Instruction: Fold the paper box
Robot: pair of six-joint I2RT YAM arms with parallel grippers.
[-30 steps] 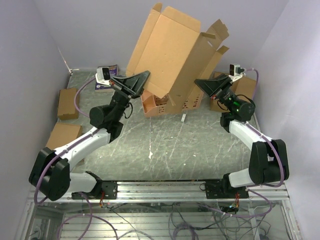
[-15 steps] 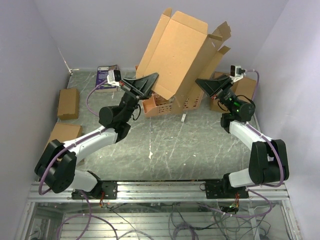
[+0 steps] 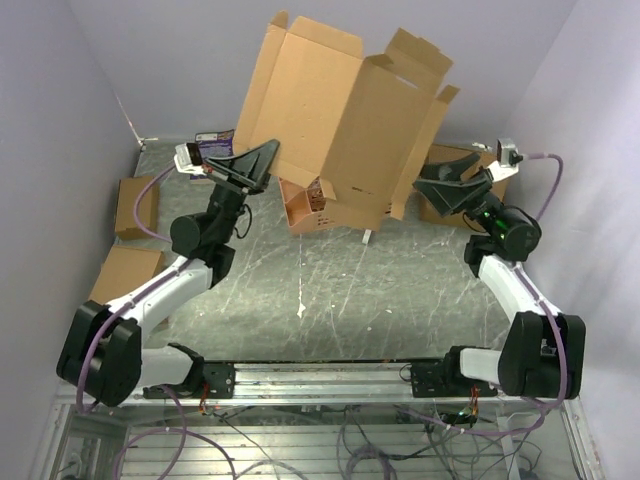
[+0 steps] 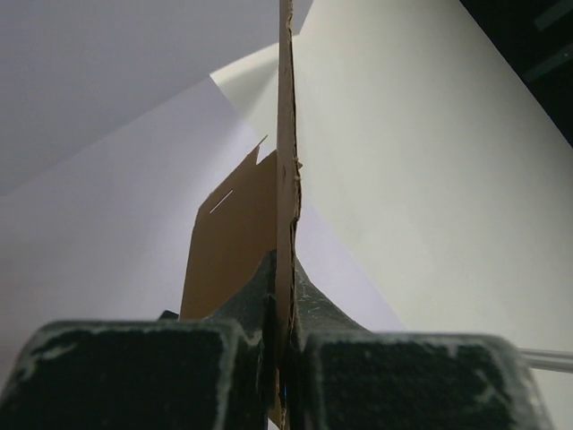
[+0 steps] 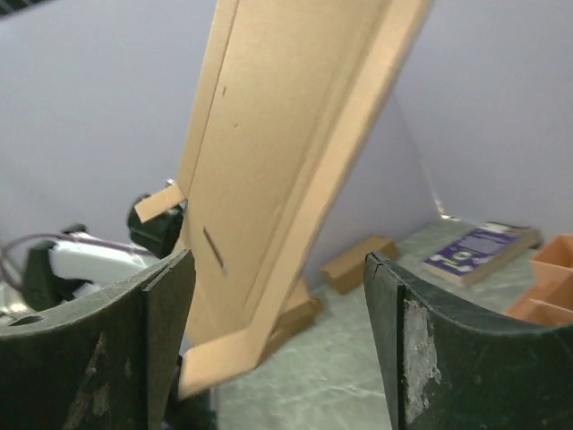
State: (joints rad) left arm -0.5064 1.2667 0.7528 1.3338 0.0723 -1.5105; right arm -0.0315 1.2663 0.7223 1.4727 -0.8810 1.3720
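Note:
The paper box (image 3: 335, 115) is a brown die-cut cardboard sheet with flaps, held up in the air and tilted above the back of the table. My left gripper (image 3: 265, 158) is shut on its lower left edge. In the left wrist view the sheet (image 4: 286, 134) runs edge-on up from between the closed jaws of the left gripper (image 4: 285, 269). My right gripper (image 3: 432, 185) stands open to the right of the sheet, apart from it. In the right wrist view the sheet (image 5: 286, 134) hangs beyond the spread fingers of the right gripper (image 5: 277, 262).
An orange lattice rack (image 3: 300, 212) stands behind and below the sheet. Two ready-made brown boxes (image 3: 134, 205) (image 3: 125, 270) lie at the left and another (image 3: 455, 160) at the back right. A purple book (image 3: 215, 140) lies at the back left.
My right gripper has opened, let go of the sheet and drawn back to the right. The left gripper has swung the sheet to the left, still shut on it.

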